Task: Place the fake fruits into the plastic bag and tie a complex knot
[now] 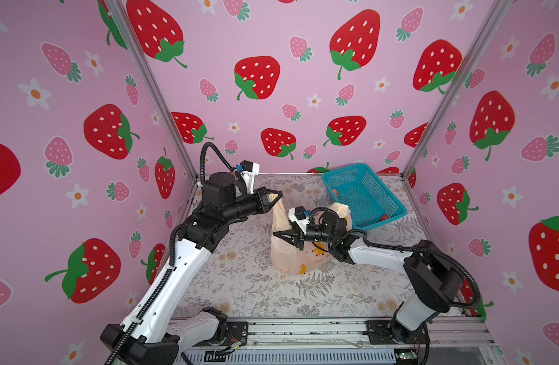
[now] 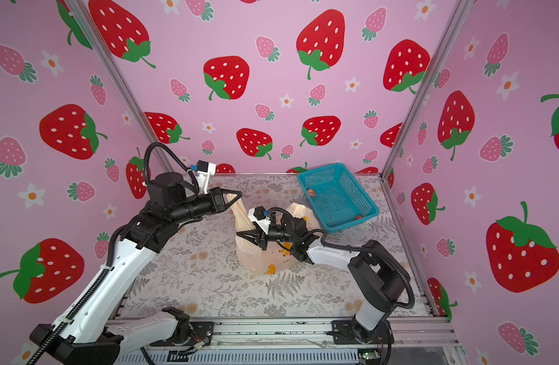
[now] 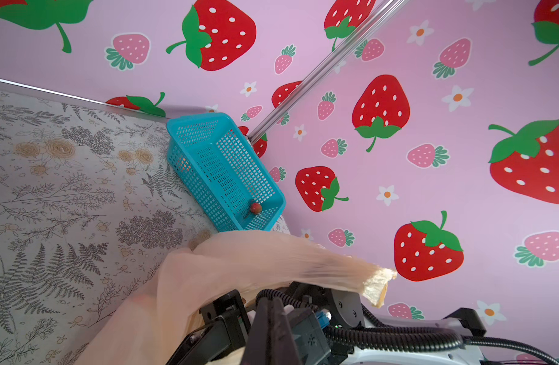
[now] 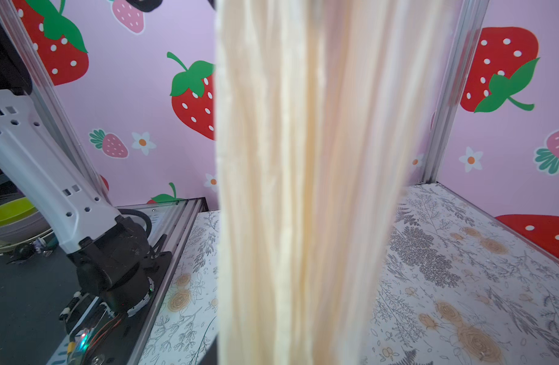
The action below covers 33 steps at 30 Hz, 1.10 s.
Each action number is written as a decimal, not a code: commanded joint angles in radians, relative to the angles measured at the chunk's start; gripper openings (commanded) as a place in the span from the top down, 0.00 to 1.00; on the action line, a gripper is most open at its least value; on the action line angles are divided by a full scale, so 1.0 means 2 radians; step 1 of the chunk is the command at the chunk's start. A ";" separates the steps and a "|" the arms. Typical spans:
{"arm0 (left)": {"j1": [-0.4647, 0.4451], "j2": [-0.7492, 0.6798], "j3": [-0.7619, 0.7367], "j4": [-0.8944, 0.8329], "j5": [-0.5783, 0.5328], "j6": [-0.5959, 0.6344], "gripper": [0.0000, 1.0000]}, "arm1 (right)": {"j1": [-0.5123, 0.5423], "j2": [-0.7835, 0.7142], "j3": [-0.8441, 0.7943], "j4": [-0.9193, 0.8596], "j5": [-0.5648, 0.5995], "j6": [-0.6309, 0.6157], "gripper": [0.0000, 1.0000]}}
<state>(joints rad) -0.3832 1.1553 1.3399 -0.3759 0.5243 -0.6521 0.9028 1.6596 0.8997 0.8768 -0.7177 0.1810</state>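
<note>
The jaws of my left gripper (image 1: 280, 193) are pressed together on one handle loop (image 1: 276, 207) of the plastic bag (image 1: 287, 257), pulling it taut above the bag's body, which sits mid-table. My right gripper (image 1: 275, 234) lies across that stretched strip lower down. Its tips look nearly together, but I cannot tell whether they pinch plastic. I judge this to be handle-gathering ahead of the knot, and the next move calls for a sure hold on the strip. The blue basket (image 1: 346, 177), just beside the bag, holds two fake fruits (image 1: 335, 192), so loading looks unfinished. The bag's contents are hidden.
</note>
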 commanded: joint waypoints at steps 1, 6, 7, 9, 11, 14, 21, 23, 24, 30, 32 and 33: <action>0.005 -0.003 0.023 0.046 0.003 -0.006 1.00 | 0.000 0.003 -0.015 -0.004 0.001 0.004 0.77; 0.006 -0.003 0.020 0.045 0.003 -0.007 1.00 | 0.000 -0.004 0.013 -0.039 0.011 -0.005 0.67; 0.005 -0.003 0.019 0.045 0.002 -0.007 1.00 | 0.000 -0.004 0.017 -0.042 0.016 -0.004 0.66; 0.005 -0.005 0.018 0.044 0.000 -0.008 1.00 | 0.002 -0.002 0.023 -0.052 0.044 -0.003 0.58; 0.006 -0.006 0.016 0.044 -0.003 -0.010 1.00 | 0.010 -0.003 0.020 -0.062 0.091 -0.001 0.54; 0.005 -0.008 0.008 0.046 -0.011 -0.019 1.00 | 0.039 -0.012 0.009 -0.066 0.188 0.008 0.43; 0.005 -0.015 -0.006 0.057 -0.020 -0.033 1.00 | 0.099 -0.044 0.012 -0.058 0.372 0.018 0.27; 0.005 -0.016 -0.006 0.057 -0.021 -0.035 1.00 | 0.112 -0.044 0.026 -0.068 0.414 0.014 0.25; 0.005 -0.017 -0.007 0.058 -0.021 -0.036 1.00 | 0.118 -0.042 0.034 -0.076 0.443 0.014 0.25; 0.005 -0.021 -0.010 0.058 -0.023 -0.039 1.00 | 0.133 -0.005 0.037 -0.090 0.551 0.013 0.45; 0.005 -0.023 -0.010 0.056 -0.025 -0.037 1.00 | 0.134 0.004 0.012 -0.072 0.570 0.013 0.50; 0.005 -0.023 -0.010 0.053 -0.026 -0.034 1.00 | 0.134 0.008 -0.002 -0.061 0.572 0.013 0.53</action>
<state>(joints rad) -0.3767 1.1290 1.3190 -0.3035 0.4847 -0.7136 1.1645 1.6360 0.9550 0.7376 0.3012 0.2028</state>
